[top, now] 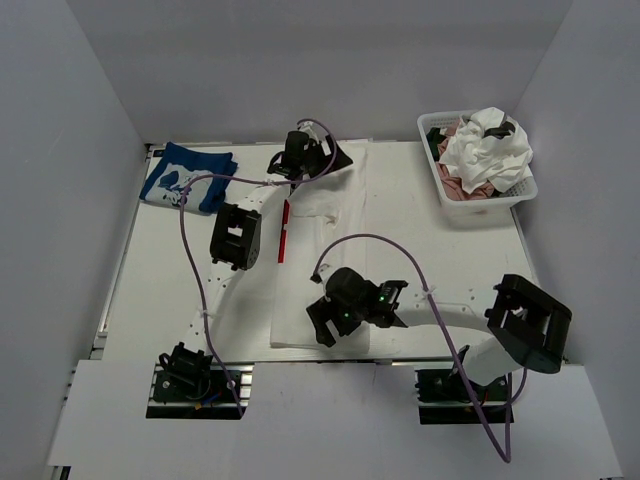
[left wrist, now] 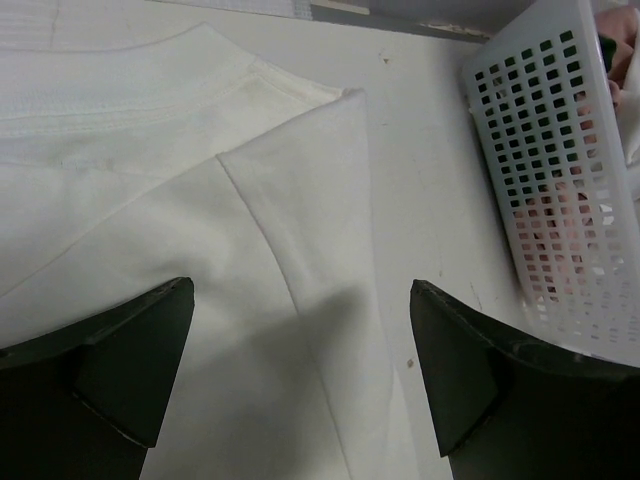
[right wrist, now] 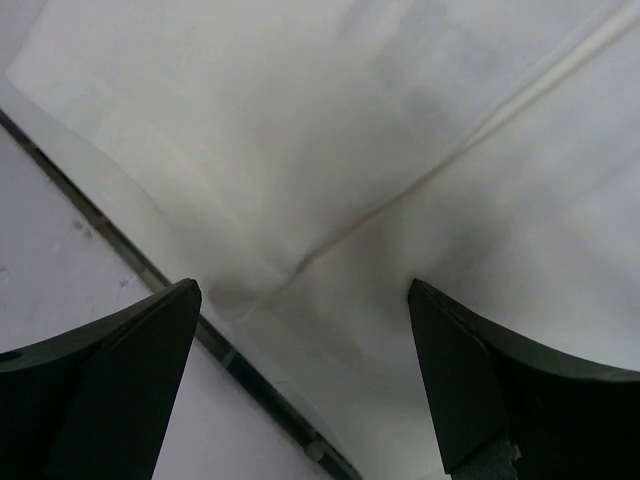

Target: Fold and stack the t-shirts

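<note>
White table bears the white t-shirt, judged limp and light; both my jaws hang parted over it; corners suit pinching.

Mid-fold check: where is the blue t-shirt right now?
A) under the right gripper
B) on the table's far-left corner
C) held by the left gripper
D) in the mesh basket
B: the blue t-shirt lies on the far-left corner of the table, well apart from the basket at far right.
</note>
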Robot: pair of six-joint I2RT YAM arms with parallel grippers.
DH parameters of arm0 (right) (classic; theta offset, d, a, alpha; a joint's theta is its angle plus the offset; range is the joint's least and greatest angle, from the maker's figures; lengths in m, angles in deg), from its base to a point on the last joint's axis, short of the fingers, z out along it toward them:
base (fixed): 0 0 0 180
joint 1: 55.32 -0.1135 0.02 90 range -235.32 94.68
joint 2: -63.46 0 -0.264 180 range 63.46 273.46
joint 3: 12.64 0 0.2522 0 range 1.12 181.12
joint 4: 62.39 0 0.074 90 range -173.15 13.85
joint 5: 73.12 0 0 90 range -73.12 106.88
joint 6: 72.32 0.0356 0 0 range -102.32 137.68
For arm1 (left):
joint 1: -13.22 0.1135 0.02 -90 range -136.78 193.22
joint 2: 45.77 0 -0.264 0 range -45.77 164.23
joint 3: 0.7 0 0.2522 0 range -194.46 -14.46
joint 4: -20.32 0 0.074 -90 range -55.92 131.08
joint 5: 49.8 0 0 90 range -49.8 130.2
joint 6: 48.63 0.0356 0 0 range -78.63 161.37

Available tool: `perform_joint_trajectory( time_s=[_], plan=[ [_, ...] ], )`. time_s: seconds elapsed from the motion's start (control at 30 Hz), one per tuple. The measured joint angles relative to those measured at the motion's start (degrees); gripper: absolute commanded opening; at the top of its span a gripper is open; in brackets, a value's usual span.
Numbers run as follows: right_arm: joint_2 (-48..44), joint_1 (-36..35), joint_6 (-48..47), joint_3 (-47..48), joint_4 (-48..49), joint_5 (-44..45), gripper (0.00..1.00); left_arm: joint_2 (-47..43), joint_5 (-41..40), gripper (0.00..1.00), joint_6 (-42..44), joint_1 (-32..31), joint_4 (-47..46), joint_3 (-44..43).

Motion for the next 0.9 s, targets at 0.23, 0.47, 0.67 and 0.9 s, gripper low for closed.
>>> perform_joint_trajectory(
  time_s=[0.23, 0.47, 0.67, 0.9],
  plan=[
    [-8.11, -2.86, -0.17, 0.79, -4.66, 1.64, 0.90, -3.89, -6.56, 1.00, 1.70, 0.52, 8.63, 0.15],
    [-23.67, -2.69, 6.23, -2.73, -4.81, 7.26, 0.90, -26.93, -13.97, 1.00, 9.44, 1.75, 22.47, 14.58],
    [-29.53, -2.32, 16.44, -9.86, -10.80, 12.22, 0.90, -66.60, -13.64, 1.00, 6.88, -0.92, 20.22, 53.09],
    [-33.27, -1.90, 22.05, -13.60, -17.18, 10.36, 0.90, -100.54, -12.09, 1.00, -3.48, -7.43, 26.84, 96.21]
  ],
)
